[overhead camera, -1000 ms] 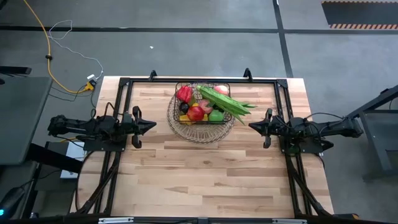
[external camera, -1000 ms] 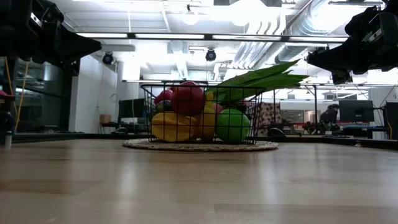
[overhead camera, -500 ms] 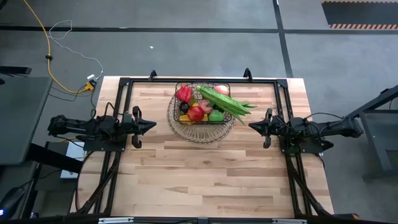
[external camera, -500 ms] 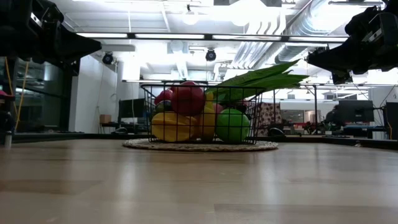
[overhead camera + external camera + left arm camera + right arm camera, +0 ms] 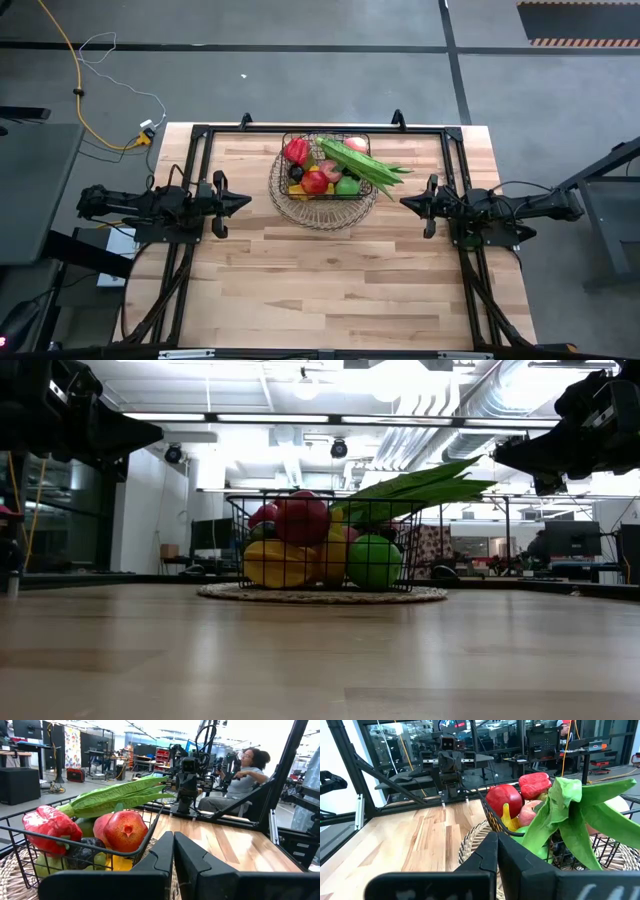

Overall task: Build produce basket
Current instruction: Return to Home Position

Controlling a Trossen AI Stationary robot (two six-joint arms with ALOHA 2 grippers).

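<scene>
High view footage showed the basket (image 5: 300, 134) set on the table (image 5: 330, 280) toward its far edge, about midway across, between the two arms. It was filled with produce: a red pepper (image 5: 296, 151), a red round fruit (image 5: 315, 183), a green apple (image 5: 347, 185), and a long green husk (image 5: 365, 165) laid across the top, its tip overhanging the rim on the right arm's side. A paler round part (image 5: 322, 214) was seen beneath the dark wire grid, lying flat on the wood.

The left gripper (image 5: 243, 202) was held at the table's left side, pointed toward the basket and well apart from it. Its fingers were seen pressed together in the left wrist view, and nothing was gripped. The right gripper (image 5: 405, 203) was held likewise at the right side, near the overhanging husk tip but clear of it, its fingers closed on nothing. In the low view both arms were seen raised above the level of the basket's rim.
</scene>
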